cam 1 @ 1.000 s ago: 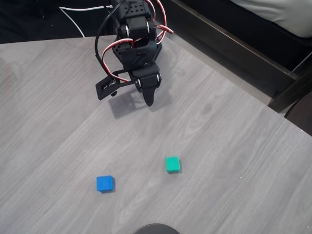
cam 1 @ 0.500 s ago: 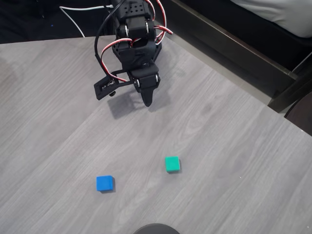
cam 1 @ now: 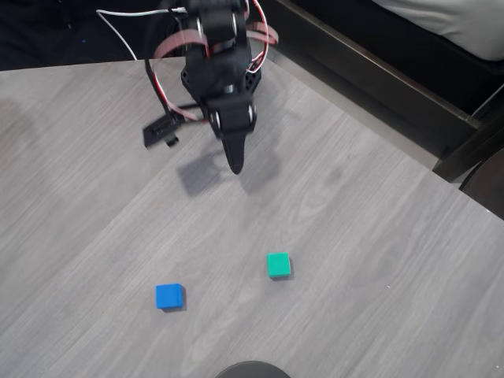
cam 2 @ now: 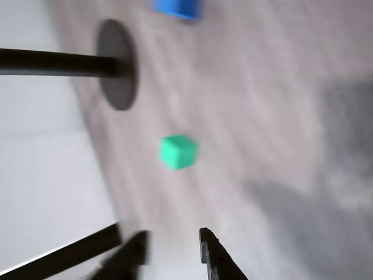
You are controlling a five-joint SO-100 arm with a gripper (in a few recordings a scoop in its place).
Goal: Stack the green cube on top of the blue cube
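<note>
Approach phase: the gripper [cam 1: 234, 167], jaws just starting to open and empty (wrist view blurred, so alignment is uncertain), hangs well apart from the green cube [cam 1: 278, 264], which lies on the table [cam 1: 378, 236] near the blue cube [cam 1: 169, 296]; descend centred, fingers straddling opposite faces.

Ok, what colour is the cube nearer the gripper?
Teal-green; the green cube shows sharpest in the overhead view, right of the blue cube.
</note>
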